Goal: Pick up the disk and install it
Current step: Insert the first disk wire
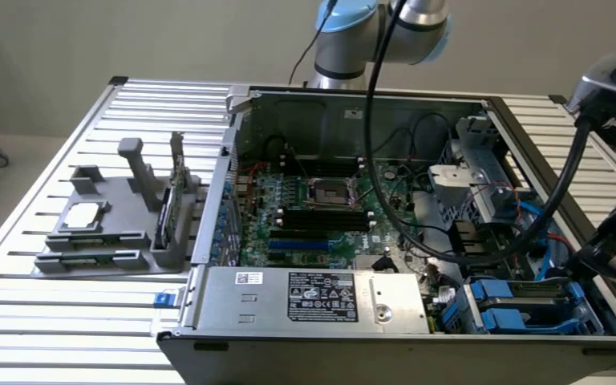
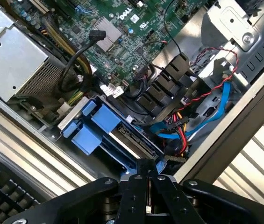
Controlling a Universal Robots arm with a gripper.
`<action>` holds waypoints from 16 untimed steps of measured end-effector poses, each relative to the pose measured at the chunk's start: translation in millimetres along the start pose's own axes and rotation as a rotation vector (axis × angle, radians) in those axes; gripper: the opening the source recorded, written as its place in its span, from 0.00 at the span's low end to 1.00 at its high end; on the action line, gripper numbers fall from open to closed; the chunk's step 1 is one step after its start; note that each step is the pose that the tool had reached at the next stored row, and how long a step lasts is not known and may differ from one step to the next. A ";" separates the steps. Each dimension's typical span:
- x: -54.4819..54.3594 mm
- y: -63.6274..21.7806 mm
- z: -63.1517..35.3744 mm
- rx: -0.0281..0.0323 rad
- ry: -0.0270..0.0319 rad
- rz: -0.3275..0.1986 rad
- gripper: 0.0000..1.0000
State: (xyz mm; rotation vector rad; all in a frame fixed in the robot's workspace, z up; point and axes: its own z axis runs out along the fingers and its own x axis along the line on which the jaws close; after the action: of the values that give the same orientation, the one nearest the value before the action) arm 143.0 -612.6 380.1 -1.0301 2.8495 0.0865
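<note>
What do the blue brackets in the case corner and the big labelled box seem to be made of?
Blue brackets: probably plastic, matte; even colour, moulded shapes. Labelled box: apparently sheet metal, dull silver-grey; folded edges, perforated side.

Disk (image 2: 132, 139) mostly hidden in its bay (image 2: 87, 137); keyboard (image 2: 5, 193) and arm (image 1: 378, 36) cut off by edges.

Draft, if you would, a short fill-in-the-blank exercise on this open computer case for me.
1. The fingers of the gripper are ____.
2. The disk nearest the gripper lies inside the computer case, edged by ____ plastic rails.
3. The grey fixture stands outside the computer case, on the exterior view's ____.
Missing words: shut; blue; left.
</note>
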 end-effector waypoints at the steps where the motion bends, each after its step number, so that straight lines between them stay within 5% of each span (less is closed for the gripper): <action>1: 0.0 0.0 0.0 0.0022 -0.0002 0.018 0.11; 16: 0.0 0.0 0.0 0.0354 -0.0046 0.285 0.11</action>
State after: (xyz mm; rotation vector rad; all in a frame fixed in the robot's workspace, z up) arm 143.0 -612.6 380.0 -0.6102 2.9613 0.0615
